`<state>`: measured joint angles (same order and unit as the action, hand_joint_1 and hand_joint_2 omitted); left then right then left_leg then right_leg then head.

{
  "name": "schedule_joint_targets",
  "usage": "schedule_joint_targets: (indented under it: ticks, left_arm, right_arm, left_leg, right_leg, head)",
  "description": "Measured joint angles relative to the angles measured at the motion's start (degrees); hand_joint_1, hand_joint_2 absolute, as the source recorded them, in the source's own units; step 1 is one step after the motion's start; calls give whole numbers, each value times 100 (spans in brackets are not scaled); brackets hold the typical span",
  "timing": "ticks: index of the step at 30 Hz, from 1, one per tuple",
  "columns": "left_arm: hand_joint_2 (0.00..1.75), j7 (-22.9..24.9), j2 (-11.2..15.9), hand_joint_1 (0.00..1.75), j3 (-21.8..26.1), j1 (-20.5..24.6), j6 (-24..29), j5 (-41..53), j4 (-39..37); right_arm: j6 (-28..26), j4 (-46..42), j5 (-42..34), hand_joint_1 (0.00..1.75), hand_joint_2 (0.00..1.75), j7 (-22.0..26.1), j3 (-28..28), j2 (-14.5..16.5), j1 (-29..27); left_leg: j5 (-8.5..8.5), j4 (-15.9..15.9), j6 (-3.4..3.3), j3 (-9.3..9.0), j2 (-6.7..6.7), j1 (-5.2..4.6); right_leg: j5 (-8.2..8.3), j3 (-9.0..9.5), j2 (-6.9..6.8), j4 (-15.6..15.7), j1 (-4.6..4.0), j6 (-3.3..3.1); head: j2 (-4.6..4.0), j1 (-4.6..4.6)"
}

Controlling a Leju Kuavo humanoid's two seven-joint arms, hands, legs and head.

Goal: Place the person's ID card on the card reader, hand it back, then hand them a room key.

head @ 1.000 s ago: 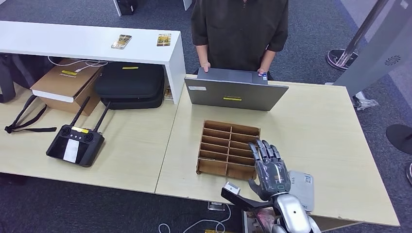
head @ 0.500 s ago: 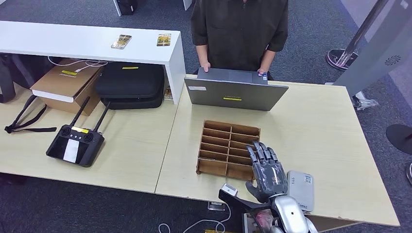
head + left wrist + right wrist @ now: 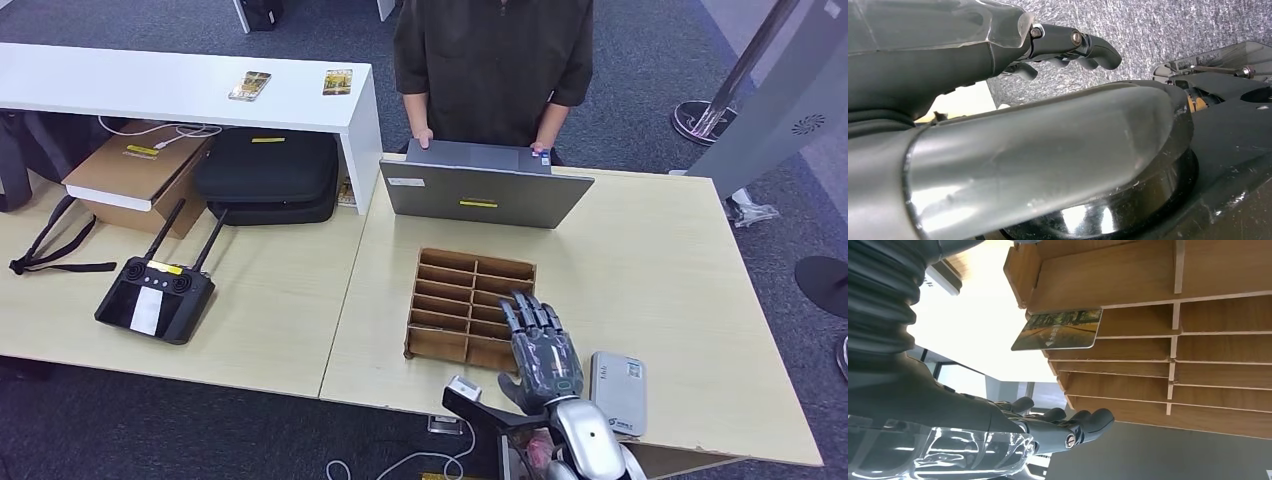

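Where slots hold a glossy card (image 3: 1058,330), perhaps plywood organizer (image 3: 470,305).

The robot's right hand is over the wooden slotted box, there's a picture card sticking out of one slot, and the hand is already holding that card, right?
Not quite. The right hand is over the wooden box and the card does stick out of a slot, but the right wrist view shows the fingers apart from the card, holding nothing.

Left wrist view: your left hand (image 3: 998,65) over grey carpet (image 3: 1158,35).
You see the fingers (image 3: 1083,47) stretched out open with nothing in them, and the thick grey thumb (image 3: 1038,150) crossing the foreground. A pale surface edge (image 3: 965,100) shows just behind the hand.
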<state>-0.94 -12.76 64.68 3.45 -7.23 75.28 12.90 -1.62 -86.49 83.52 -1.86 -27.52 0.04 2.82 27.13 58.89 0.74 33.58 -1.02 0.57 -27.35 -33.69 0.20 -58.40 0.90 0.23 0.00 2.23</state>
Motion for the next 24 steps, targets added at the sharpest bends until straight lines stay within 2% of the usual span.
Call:
schedule_joint_targets:
  ticks: [24]
  left_arm:
    - [0,87,4,0,-20,7,30,10,0]
  right_arm:
    - [-31,1,16,0,175,12,33,13,-55]
  left_leg:
    - [0,0,0,-1,0,0]
  right_leg:
    - [0,0,0,0,0,0]
  head:
    - [0,0]
